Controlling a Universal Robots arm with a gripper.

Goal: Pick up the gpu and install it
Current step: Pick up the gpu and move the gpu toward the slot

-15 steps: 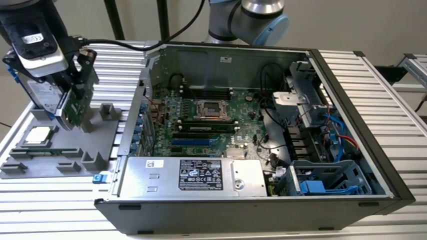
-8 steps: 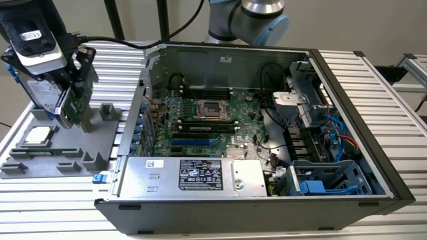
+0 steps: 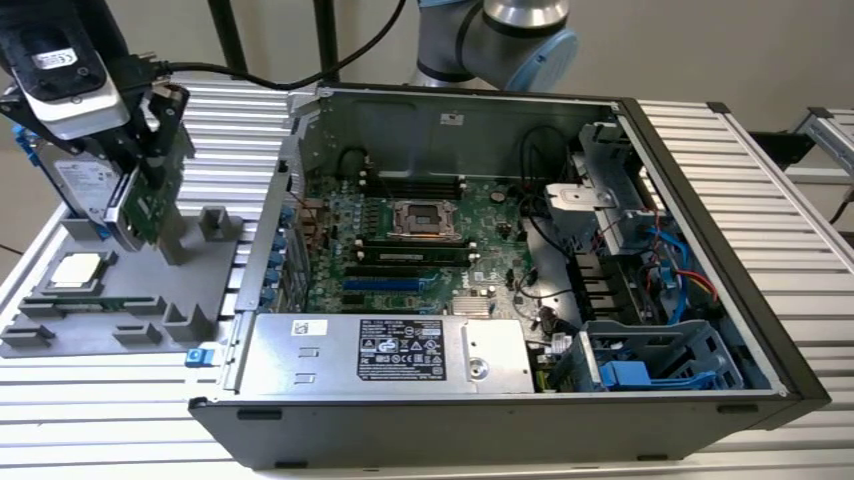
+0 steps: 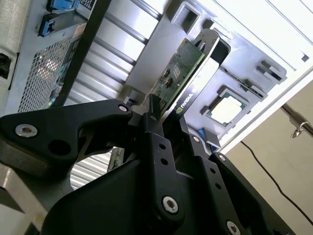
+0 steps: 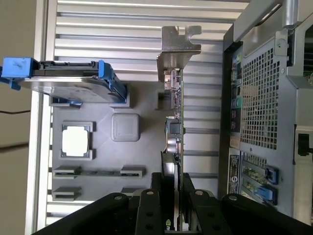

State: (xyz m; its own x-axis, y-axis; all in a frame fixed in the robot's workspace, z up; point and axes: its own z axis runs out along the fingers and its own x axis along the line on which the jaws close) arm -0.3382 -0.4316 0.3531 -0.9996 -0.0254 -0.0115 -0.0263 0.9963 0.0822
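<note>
In the exterior view, my claw (image 3: 150, 170) stands at ten o'clock of the open computer case (image 3: 441, 130). It is clamped on the gpu (image 3: 142, 215), which is upright over the grey tray (image 3: 134, 300). The tray lies on a ribbed aluminium table (image 3: 747, 180), and behind it is a plain beige wall (image 3: 694, 50).

In the second wrist view, my fingers (image 4: 156, 142) pinch the green card tightly around its middle. The CPU chip (image 4: 226, 110) sits in its tray pocket beyond.

In the first wrist view, the gpu (image 5: 175, 127) shows edge-on, with its silver bracket (image 5: 178, 46) at the far end. It is between the hard drive (image 5: 68, 81) and the case.
</note>
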